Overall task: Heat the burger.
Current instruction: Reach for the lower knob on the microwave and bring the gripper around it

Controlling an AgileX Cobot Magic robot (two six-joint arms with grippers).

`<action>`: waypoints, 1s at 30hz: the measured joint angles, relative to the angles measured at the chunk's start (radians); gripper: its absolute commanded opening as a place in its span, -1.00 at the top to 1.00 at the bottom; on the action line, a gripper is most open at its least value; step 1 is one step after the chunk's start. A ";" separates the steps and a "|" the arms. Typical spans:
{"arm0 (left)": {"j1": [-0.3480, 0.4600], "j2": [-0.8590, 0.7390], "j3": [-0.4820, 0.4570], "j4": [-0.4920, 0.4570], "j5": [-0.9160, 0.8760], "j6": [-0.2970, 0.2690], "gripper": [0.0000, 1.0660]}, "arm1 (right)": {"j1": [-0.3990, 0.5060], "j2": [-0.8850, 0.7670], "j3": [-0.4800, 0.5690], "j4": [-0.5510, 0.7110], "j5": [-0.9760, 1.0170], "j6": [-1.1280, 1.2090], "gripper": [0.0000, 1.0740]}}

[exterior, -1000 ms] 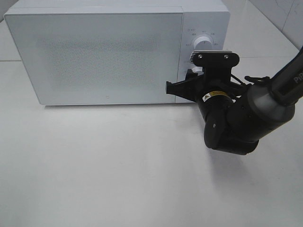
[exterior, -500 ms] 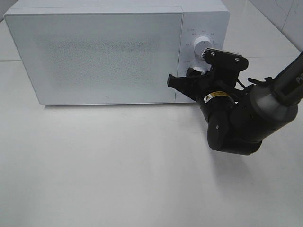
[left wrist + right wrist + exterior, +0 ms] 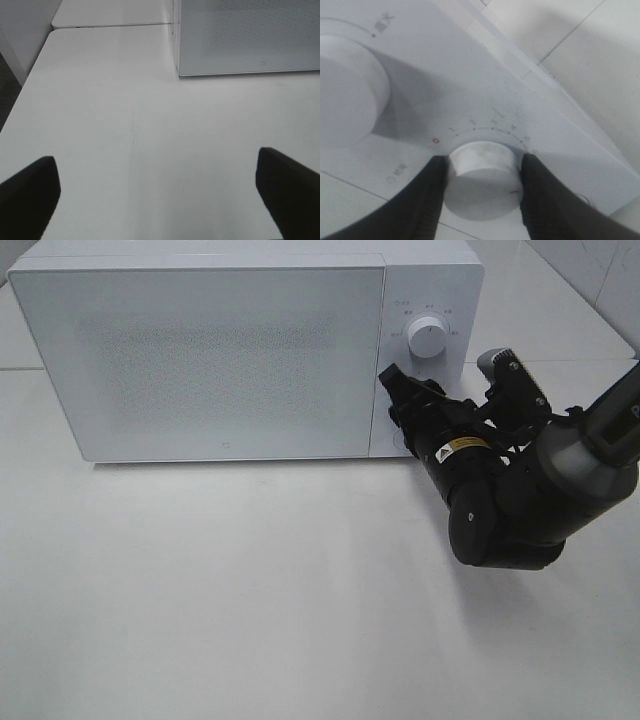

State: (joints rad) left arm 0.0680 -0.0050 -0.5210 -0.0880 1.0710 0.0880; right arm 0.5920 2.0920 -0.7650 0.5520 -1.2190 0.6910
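Two fingers (image 3: 422, 200) of the right hand (image 3: 482, 167) clamp the lower microwave dial (image 3: 480, 185); left hand (image 3: 157, 187) gapes empty.

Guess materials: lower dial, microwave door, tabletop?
lower dial: likely white plastic, matte, with a moulded rounded edge.
microwave door: pale panel with a fine dot mesh, probably glass or plastic.
tabletop: white, smooth, slightly glossy with soft reflections; laminate or stone, unclear.

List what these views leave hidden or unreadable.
- Burger: in no view; in the high view the shut, frosted door hides the inside.
- Lower dial: high view, covered by the right gripper.
- Upper dial labels: high view, too small to read.
- Left gripper: left wrist view, only fingertips, cut by the edge.
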 measured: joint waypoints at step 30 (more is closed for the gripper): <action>0.000 0.000 0.000 0.000 0.000 0.000 -0.89 | 0.000 0.000 0.002 -0.020 -0.007 0.964 0.94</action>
State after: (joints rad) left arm 0.0680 -0.0050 -0.5210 -0.0880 1.0710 0.0880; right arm 0.5920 2.0920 -0.7630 0.5320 -1.2260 1.6550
